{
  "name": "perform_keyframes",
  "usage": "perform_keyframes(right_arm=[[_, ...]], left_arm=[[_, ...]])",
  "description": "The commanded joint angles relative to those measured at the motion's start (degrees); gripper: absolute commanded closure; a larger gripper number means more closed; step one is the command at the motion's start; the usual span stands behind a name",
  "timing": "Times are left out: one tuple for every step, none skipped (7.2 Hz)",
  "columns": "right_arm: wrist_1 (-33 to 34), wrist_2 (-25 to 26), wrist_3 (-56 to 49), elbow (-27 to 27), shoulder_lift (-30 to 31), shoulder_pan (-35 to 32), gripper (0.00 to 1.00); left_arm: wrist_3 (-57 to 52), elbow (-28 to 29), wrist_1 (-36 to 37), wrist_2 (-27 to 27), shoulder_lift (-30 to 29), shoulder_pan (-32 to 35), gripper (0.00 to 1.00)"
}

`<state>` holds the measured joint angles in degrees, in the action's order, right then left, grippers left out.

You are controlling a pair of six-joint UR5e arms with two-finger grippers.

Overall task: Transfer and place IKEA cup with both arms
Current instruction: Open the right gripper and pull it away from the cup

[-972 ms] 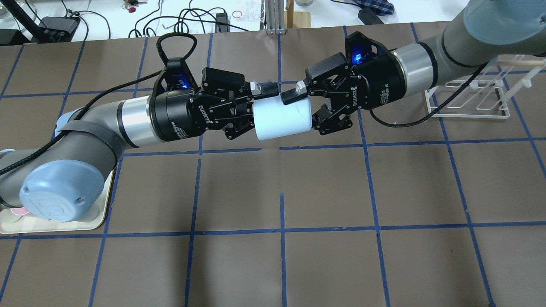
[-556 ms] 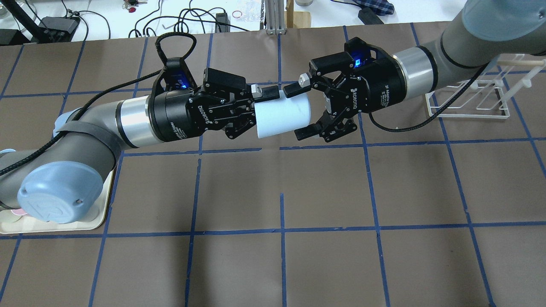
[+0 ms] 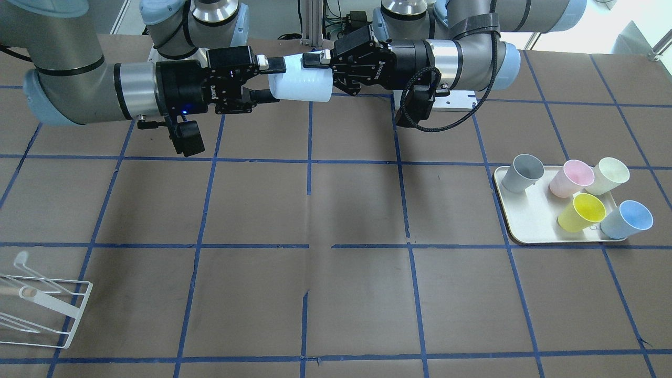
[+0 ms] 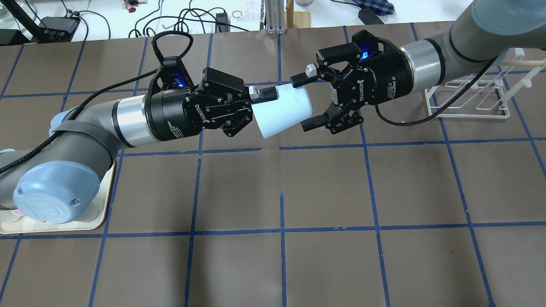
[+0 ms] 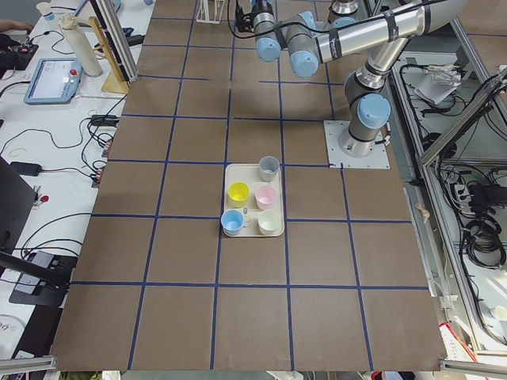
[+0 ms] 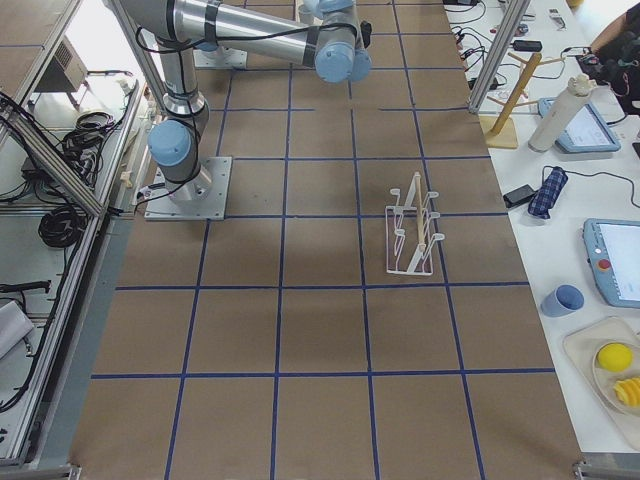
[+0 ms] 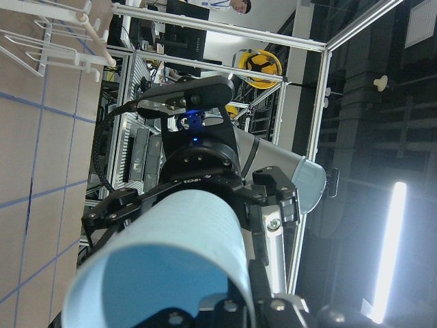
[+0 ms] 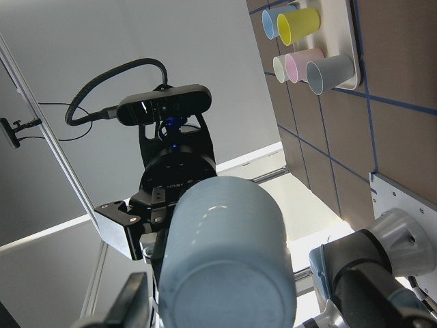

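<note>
The pale blue IKEA cup (image 4: pixel 283 111) lies sideways in the air between both arms; it also shows in the front view (image 3: pixel 302 86). My left gripper (image 4: pixel 262 113) is shut on its rim end, with the open mouth facing the left wrist camera (image 7: pixel 164 273). My right gripper (image 4: pixel 299 102) is open, one finger on each side of the cup's base end and apart from it. The closed base faces the right wrist camera (image 8: pixel 225 253). A look-alike blue cup (image 3: pixel 627 218) lies on the tray (image 3: pixel 517 231).
The cream tray also holds a grey cup (image 3: pixel 522 173), a pink cup (image 3: pixel 569 178), a cream cup (image 3: pixel 609 176) and a yellow cup (image 3: pixel 583 211). A white wire rack (image 4: pixel 469 94) stands on the table under the right arm. Blue tape lines grid the brown table.
My right gripper has opened wider and drawn slightly back, its fingers now spread on either side of the cup's base. The left gripper has tilted the cup a little.
</note>
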<state>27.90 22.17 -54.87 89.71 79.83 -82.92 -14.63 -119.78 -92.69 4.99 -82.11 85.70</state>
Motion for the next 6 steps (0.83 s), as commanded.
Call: perform_keyframes(right_arm=[[4.15,3.99,1.78,-0.06,-0.02,2.49,0.0],[7.48,8.46,2.05,0.03,-0.02,2.85,0.0],[10.3,11.81,2.05,0.03,0.15,2.85,0.0],[13.9,14.28,3.62,0.12,0.76,2.68,0.0],[20.89,19.52,9.12,0.12,0.86,2.59,0.0],[28.88,26.19,18.05,0.12,1.12,2.15,0.0]], left_arm=[[4.15,0.25,0.23,-0.51,0.28,-0.88,1.0],[6.0,0.6,0.23,-3.04,0.28,-2.63,1.0],[9.15,1.21,3.71,-10.28,0.54,-6.47,1.0],[16.49,2.0,11.14,-18.62,0.37,-10.25,1.0],[22.13,3.58,16.96,-28.45,0.37,-11.68,1.0],[22.63,5.24,17.63,-36.12,0.63,-11.7,1.0]])
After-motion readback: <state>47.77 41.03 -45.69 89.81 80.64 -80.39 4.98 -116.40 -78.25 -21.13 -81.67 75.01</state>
